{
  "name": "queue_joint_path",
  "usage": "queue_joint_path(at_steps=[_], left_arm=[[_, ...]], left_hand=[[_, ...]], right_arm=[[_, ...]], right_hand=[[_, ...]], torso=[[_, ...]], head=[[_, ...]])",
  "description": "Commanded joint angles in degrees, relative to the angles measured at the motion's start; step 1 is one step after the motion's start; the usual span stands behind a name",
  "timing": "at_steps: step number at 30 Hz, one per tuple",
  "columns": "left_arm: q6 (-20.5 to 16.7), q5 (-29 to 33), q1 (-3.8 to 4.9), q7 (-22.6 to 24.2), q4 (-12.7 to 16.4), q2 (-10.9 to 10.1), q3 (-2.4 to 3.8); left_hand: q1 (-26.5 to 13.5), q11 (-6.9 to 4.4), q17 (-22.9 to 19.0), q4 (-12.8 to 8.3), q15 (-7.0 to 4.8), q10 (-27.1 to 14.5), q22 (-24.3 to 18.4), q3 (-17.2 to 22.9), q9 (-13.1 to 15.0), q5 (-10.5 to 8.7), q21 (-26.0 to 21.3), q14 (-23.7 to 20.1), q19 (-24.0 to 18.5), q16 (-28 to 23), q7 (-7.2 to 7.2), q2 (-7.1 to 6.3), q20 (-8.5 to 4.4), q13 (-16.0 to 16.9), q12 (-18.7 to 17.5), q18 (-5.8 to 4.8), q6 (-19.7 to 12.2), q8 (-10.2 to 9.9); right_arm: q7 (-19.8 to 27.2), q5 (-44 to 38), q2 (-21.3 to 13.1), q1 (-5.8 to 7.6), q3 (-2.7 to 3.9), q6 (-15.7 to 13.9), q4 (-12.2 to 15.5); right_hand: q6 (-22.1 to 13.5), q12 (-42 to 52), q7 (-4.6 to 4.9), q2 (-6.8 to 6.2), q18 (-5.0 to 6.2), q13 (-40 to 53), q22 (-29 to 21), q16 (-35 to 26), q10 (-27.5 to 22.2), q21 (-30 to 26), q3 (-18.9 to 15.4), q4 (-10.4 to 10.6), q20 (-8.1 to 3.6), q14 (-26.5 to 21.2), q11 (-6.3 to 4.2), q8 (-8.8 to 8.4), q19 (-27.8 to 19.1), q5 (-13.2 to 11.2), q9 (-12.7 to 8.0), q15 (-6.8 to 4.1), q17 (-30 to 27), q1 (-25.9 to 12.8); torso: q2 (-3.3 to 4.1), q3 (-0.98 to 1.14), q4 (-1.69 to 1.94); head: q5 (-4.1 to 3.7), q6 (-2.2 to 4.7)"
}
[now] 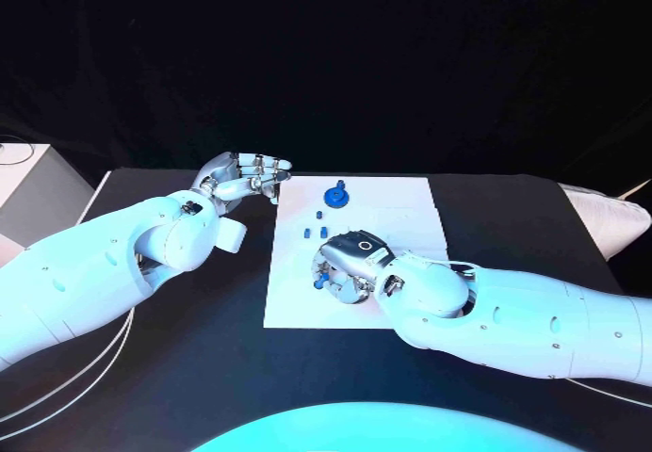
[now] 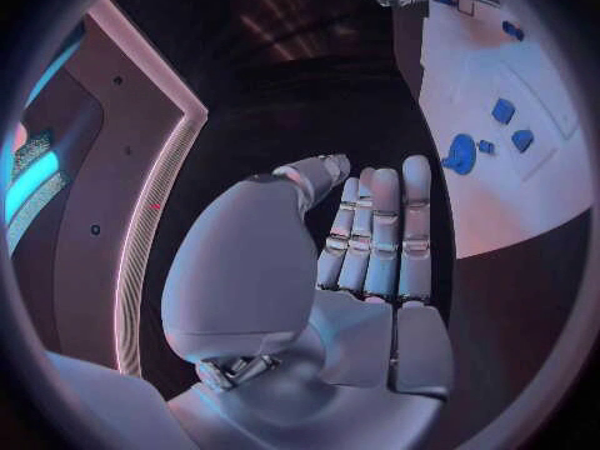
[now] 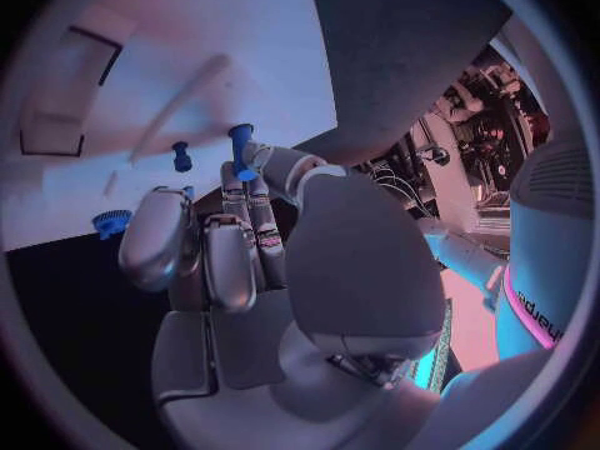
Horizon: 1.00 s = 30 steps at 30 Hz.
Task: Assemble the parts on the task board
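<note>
While the white task board (image 1: 408, 212) lies flat in the middle of the black bench (image 1: 516, 217), we see the right hand (image 1: 356, 268) resting over the board's near-left part, palm down. In the right wrist view its fingers (image 3: 206, 255) are curled, and a slim blue peg (image 3: 239, 150) stands at the fingertips with its long axis running away from the palm toward the board; we read it as pinched there, though the contact itself is partly hidden. A shorter blue peg (image 3: 181, 156) stands just beside it on the board, and a small toothed blue part (image 3: 110, 223) lies near the board's edge.

Toward the far side of the board we see a round blue part (image 1: 337, 196) with a stem pointing away from the robot. Nearer, a few small blue pieces (image 1: 318, 229) lie in a loose row between that part and the right hand.

Our left hand (image 1: 248, 177) sits off the board, beside its far-left corner, palm turned partly down. Its fingers (image 2: 381, 230) lie straight and pressed together, holding nothing.
</note>
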Motion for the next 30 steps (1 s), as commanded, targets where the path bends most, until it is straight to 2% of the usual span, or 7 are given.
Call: queue_joint_path(at_steps=[1,14,19,20,21,28,30], left_arm=[[0.75,0.23,0.01,0.30,0.15,0.07,0.03],[0.72,0.23,0.02,0.29,0.20,-0.03,0.03],[0.73,0.23,0.02,0.26,0.20,-0.09,0.03],[0.73,0.23,0.02,0.26,0.20,-0.09,0.03],[0.73,0.23,0.02,0.26,0.20,-0.10,0.03],[0.75,0.23,0.02,0.25,0.16,-0.11,0.03],[0.75,0.23,0.02,0.24,0.15,-0.11,0.03]], left_hand=[[-0.03,-0.06,-0.10,0.38,-0.14,-0.46,-0.05,-0.11,-0.09,-0.07,-0.38,-0.22,0.42,-0.22,-0.02,0.41,-0.04,0.05,0.35,0.90,0.21,0.39],[-0.03,-0.06,-0.10,0.38,-0.14,-0.46,-0.05,-0.11,-0.09,-0.07,-0.38,-0.22,0.42,-0.22,-0.02,0.41,-0.04,0.05,0.35,0.90,0.21,0.39],[-0.03,-0.06,-0.10,0.38,-0.14,-0.46,-0.05,-0.11,-0.09,-0.07,-0.38,-0.22,0.42,-0.22,-0.02,0.41,-0.04,0.05,0.35,0.90,0.21,0.39],[-0.03,-0.06,-0.10,0.38,-0.14,-0.46,-0.05,-0.11,-0.09,-0.07,-0.38,-0.22,0.42,-0.22,-0.02,0.41,-0.04,0.05,0.35,0.90,0.21,0.39],[-0.03,-0.06,-0.10,0.38,-0.14,-0.46,-0.05,-0.11,-0.09,-0.07,-0.38,-0.22,0.42,-0.22,-0.02,0.41,-0.04,0.05,0.35,0.90,0.21,0.39],[-0.03,-0.06,-0.10,0.38,-0.14,-0.46,-0.05,-0.11,-0.09,-0.07,-0.38,-0.22,0.42,-0.22,-0.02,0.41,-0.04,0.05,0.35,0.90,0.21,0.39],[-0.03,-0.06,-0.10,0.38,-0.14,-0.46,-0.05,-0.11,-0.09,-0.07,-0.38,-0.22,0.42,-0.22,-0.02,0.41,-0.04,0.05,0.35,0.90,0.21,0.39]], right_arm=[[-0.29,-0.77,0.48,-0.14,-0.12,3.84,-0.19],[0.92,0.21,1.14,-0.14,-0.15,4.04,-0.78],[0.90,0.30,0.91,-0.14,-0.15,2.73,-0.90],[0.88,0.31,0.85,-0.14,-0.15,2.43,-0.92],[0.84,0.32,0.77,-0.14,-0.15,1.97,-0.93],[0.50,0.36,0.28,-0.14,-0.15,-0.50,-0.81],[0.38,0.37,0.02,-0.14,-0.15,-1.09,-0.73]], right_hand=[[0.19,-0.01,0.00,0.28,-0.49,0.89,-0.06,-0.01,4.28,-0.37,-0.21,-0.15,-0.20,1.08,-3.97,0.07,-0.33,-0.40,0.10,-0.29,-0.13,-0.58],[-7.06,-1.21,0.86,-3.63,0.09,-1.56,-2.98,-0.90,-4.67,-3.96,-2.48,1.77,1.19,0.52,-2.02,-4.17,-1.55,0.57,-1.05,1.34,-2.14,-5.98],[-8.70,-1.03,0.72,-2.88,0.98,-3.57,-7.54,-1.83,-10.73,-9.10,-7.92,1.97,1.92,0.04,-1.10,-5.28,-2.75,0.17,-1.49,2.09,-4.13,-4.65],[-9.20,-0.75,0.58,-1.85,1.22,-4.18,-8.94,-2.30,-12.57,-10.75,-12.30,2.38,2.24,-0.18,-0.70,-5.81,-2.96,0.14,-1.86,2.37,-5.07,-3.24],[-9.53,-0.44,0.08,0.33,1.33,-4.23,-10.31,-2.86,-14.37,-12.47,-19.21,4.10,2.71,-0.41,-0.26,-6.46,-2.93,0.36,-2.60,2.53,-6.14,-0.19],[-12.88,-0.62,-0.66,-1.14,1.73,-4.43,-12.78,-3.58,-19.39,-15.68,-29.72,15.84,3.03,-0.84,0.55,-7.21,-2.73,0.36,-4.97,3.33,-7.85,8.76],[-13.25,-0.66,-0.66,-1.58,1.73,-4.44,-12.85,-3.52,-19.90,-15.82,-30.45,16.93,3.07,-0.83,0.66,-7.21,-2.68,0.44,-5.16,3.41,-7.81,9.55]], torso=[[0.00,0.00,0.04],[-0.02,0.03,0.02],[-0.01,0.05,-0.05],[-0.01,0.06,-0.07],[-0.02,0.07,-0.06],[0.00,0.11,-0.05],[0.00,0.10,-0.02]], head=[[-0.06,-0.12],[-0.04,-0.14],[-0.04,-0.08],[-0.01,-0.09],[-0.02,-0.08],[-0.20,0.07],[-0.27,0.11]])
